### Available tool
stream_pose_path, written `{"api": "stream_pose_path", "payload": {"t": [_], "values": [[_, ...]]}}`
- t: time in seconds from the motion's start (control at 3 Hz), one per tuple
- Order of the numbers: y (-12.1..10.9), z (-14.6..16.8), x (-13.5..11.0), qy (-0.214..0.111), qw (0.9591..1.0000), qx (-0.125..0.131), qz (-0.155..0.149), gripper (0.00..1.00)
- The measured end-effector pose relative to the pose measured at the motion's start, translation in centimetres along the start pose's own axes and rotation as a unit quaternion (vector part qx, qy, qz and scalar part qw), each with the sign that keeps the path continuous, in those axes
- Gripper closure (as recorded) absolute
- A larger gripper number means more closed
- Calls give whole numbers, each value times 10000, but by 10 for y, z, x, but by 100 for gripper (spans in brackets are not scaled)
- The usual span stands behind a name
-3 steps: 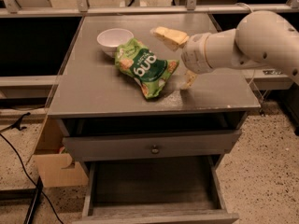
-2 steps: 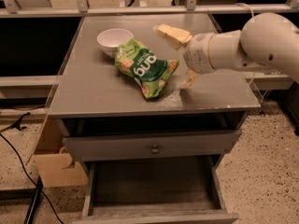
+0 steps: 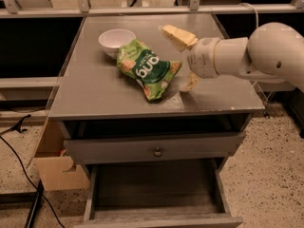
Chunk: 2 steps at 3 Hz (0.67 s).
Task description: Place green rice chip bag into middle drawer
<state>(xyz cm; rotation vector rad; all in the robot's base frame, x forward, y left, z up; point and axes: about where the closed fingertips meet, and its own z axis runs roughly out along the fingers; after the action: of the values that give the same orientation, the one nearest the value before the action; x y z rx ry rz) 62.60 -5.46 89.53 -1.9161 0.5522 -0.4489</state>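
Seemingly spread wide and empty, the gripper [image 3: 176,58] hovered just beside the bag [image 3: 148,69], which lay on the cabinet top [image 3: 95,91] by the bowl [image 3: 116,39]; a shallow pinch on its crinkly film could slip before reaching the drawer [image 3: 156,184].

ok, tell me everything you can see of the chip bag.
The chip bag is a crinkly, glossy packet in light and dark green, with big white lettering seen upside down and tan round chips printed on it. It lies flat on the tabletop, running diagonally from back left to front right. Its back-left corner reaches the white bowl; whether they touch is unclear. The gripper is open at the bag's right end and is not clamping it.
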Motion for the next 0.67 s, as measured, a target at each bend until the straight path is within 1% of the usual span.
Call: {"api": "stream_pose_path", "payload": {"t": [0.67], "values": [[2,13,-2,-170,9992,349,39,0]]}}
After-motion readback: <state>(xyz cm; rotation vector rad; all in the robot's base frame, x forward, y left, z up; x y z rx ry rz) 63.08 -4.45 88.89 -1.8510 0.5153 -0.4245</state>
